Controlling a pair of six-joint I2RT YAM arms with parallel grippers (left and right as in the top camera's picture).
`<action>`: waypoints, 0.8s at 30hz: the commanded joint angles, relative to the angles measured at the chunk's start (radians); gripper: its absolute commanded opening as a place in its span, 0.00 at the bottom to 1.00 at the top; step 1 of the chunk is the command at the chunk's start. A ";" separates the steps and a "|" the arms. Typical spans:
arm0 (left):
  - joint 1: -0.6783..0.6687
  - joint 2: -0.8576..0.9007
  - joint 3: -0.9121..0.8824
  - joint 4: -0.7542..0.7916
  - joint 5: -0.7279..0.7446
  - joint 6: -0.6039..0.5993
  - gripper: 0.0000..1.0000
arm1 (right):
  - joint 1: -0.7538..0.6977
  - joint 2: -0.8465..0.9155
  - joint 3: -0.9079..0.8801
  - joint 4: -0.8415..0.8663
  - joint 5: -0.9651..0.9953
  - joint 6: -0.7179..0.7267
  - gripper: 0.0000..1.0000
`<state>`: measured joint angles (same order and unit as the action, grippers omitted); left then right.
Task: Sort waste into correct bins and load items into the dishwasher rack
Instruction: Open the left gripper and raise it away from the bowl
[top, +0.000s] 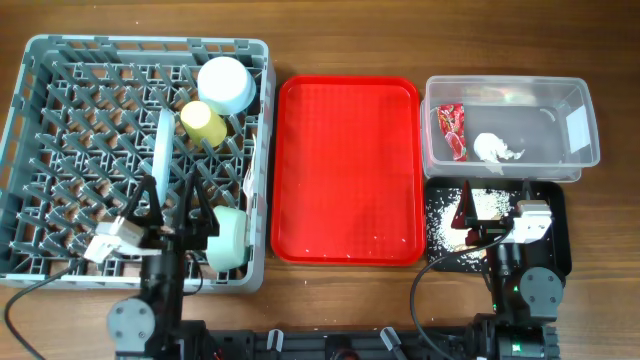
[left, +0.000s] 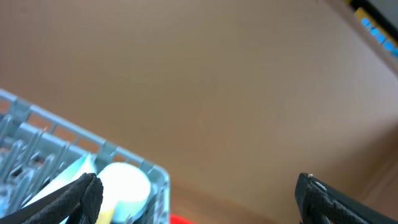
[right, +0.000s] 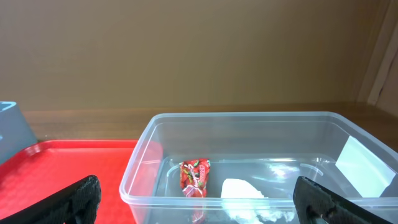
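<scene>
**mo:** So where's everything sitting?

**kit:** Going by the overhead, the large square grey plastic dishwasher rack (top: 30, 150) fills the 9 o'clock side of the wooden tabletop (top: 610, 40). The pale blue small bowl (top: 225, 85) is upside down in the rack's 1 o'clock corner. The yellow cup (top: 203, 121) is just beside it at 7 o'clock. The pale blue plate (top: 162, 150) stands on edge near the middle. The mint green bowl (top: 230, 237) is tipped on its side at 5 o'clock.

**mo:** And the rubbish?

**kit:** The small red printed snack wrapper (right: 194, 177) and crumpled white tissue (right: 242, 190) lie side by side in the clear rectangular plastic tub (top: 500, 88) at 2 o'clock. The pale rice-like food scraps (top: 487, 205) are scattered in the shallow black rectangular tray (top: 556, 195) at 4 o'clock. The flat red plastic serving tray (top: 347, 170) sits dead centre.

**mo:** Fingers?

**kit:** The left fingers (left: 78, 199) are spread fully wide with nothing in them, over the rack's middle beside the mint bowl. The right fingers (right: 74, 200) are just as wide and also hold nothing, over the black tray.
</scene>
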<state>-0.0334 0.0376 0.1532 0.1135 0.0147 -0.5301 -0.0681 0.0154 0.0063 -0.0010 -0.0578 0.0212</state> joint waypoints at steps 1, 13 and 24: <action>0.007 -0.035 -0.058 0.011 -0.036 -0.010 1.00 | -0.004 -0.012 -0.001 0.003 0.014 -0.014 1.00; 0.019 -0.035 -0.148 -0.080 -0.070 -0.003 1.00 | -0.004 -0.012 -0.001 0.003 0.014 -0.014 1.00; 0.020 -0.035 -0.148 -0.182 -0.081 0.407 1.00 | -0.004 -0.012 -0.001 0.003 0.014 -0.014 1.00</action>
<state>-0.0193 0.0128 0.0093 -0.0673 -0.0559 -0.3763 -0.0681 0.0154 0.0063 -0.0010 -0.0578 0.0212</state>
